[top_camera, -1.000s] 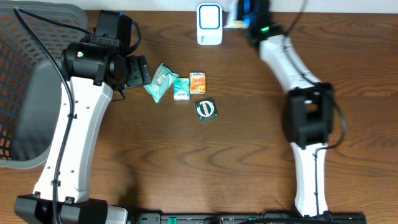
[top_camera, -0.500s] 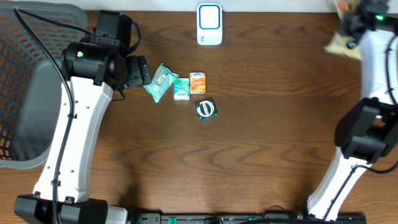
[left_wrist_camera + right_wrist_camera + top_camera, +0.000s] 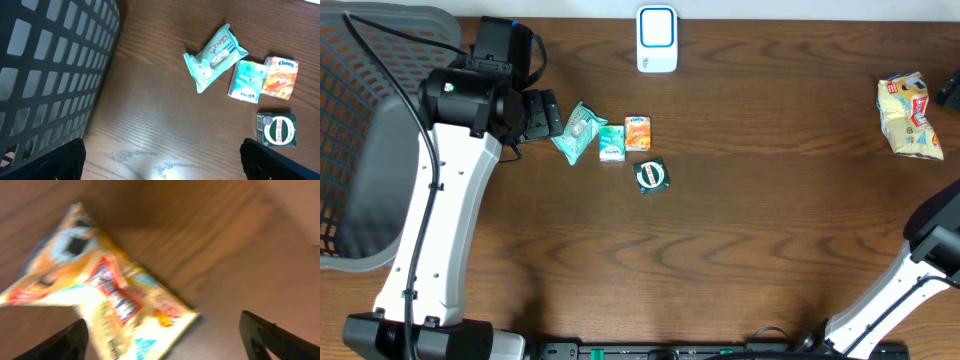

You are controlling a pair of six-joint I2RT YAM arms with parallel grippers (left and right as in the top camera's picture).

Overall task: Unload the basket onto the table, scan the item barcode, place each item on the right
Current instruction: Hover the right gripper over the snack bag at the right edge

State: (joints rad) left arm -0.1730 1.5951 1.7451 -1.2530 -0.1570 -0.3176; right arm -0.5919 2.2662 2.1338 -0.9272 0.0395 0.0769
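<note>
The item, a yellow snack bag with red and blue print, lies at the far right of the table, free of any grip. In the right wrist view the bag is blurred, and my right gripper stands open just over it, one dark finger on each side. The white barcode scanner stands at the back middle, far from the bag. My left gripper is open over bare wood, left of a cluster of small packs.
A dark mesh basket fills the left side. Near the left gripper lie a teal wipes pack, a small teal pack, an orange tissue pack and a green item with a round label.
My right arm swung from the scanner to the far right with the bag, then opened and let it go. The left arm has not moved.
</note>
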